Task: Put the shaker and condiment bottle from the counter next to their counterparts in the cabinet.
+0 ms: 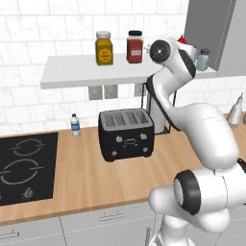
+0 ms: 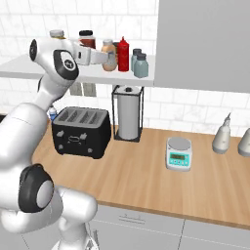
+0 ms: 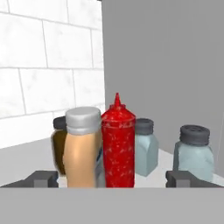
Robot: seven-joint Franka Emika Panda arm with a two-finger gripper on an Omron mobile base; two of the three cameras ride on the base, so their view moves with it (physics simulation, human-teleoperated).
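On the white shelf (image 2: 58, 73) of the cabinet (image 2: 202, 44), the orange-brown condiment bottle (image 3: 81, 151) stands upright with its grey cap, close against the left of the red squeeze bottle (image 3: 118, 144). Right of the red one stand two alike pale blue-grey shakers (image 3: 146, 146) (image 3: 194, 151); which one came from the counter I cannot tell. My gripper (image 3: 113, 179) is open, its fingertips (image 3: 41, 178) wide apart on either side of the two bottles and touching neither. From the right base view the gripper (image 2: 108, 62) sits at the condiment bottle (image 2: 109, 52), with the red bottle (image 2: 123, 53) and the shakers (image 2: 140, 66) beyond.
Yellow (image 1: 104, 48) and red (image 1: 135, 46) spice jars stand further left on the shelf, and a brown jar (image 3: 59, 144) behind the condiment bottle. On the counter (image 1: 96, 178) are a black toaster (image 1: 126, 134), a water bottle (image 1: 75, 125), a paper towel holder (image 2: 128, 114) and a scale (image 2: 178, 154).
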